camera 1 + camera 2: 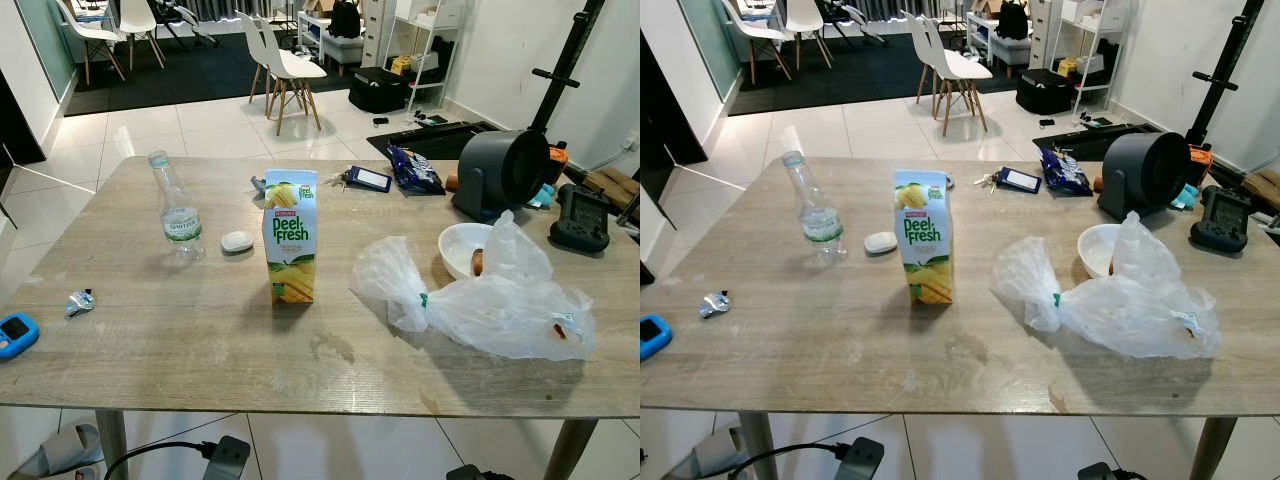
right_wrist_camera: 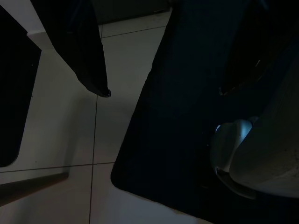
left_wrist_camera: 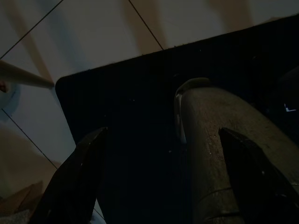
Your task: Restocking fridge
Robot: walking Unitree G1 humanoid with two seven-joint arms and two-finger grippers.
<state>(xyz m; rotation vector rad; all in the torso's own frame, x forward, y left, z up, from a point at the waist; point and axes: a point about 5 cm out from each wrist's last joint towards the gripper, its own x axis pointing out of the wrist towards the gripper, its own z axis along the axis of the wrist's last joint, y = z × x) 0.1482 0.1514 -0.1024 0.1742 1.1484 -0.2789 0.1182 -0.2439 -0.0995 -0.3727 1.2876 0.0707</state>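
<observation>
A pale wood-grain worktop (image 1: 200,350) stretched across the head views. Near its middle stood a juice carton (image 1: 290,236), upright, printed with yellow fruit and green lettering. To the left of the carton and a little farther away stood a clear water bottle (image 1: 176,211), upright, with a small white oval object (image 1: 237,241) lying between the 2, closer to the carton. On the right half of the worktop lay a crumpled clear plastic bag (image 1: 480,300), tied at a green clip, with a white bowl (image 1: 462,248) just behind it and partly covered by it; something orange showed in the bowl. Farther back on the right sat a dark grey round appliance (image 1: 500,172), and beside it at the right edge a small dark device (image 1: 580,218). Along the far edge lay a blue snack packet (image 1: 414,170) and a bunch of keys with a dark tag (image 1: 362,179). At the near left edge sat a blue gadget (image 1: 15,333), with a small crumpled wrapper (image 1: 79,301) close by. White chairs (image 1: 285,68) stood on the tiled floor beyond.

The left claw (image 3: 163,177) hung low in the shade over a dark mat and pale floor tiles, its 2 fingers (image 3: 77,182) spread wide and holding nothing. The right claw (image 2: 163,91) likewise hung over the mat and tiles, its fingers (image 2: 79,46) wide apart and empty.
</observation>
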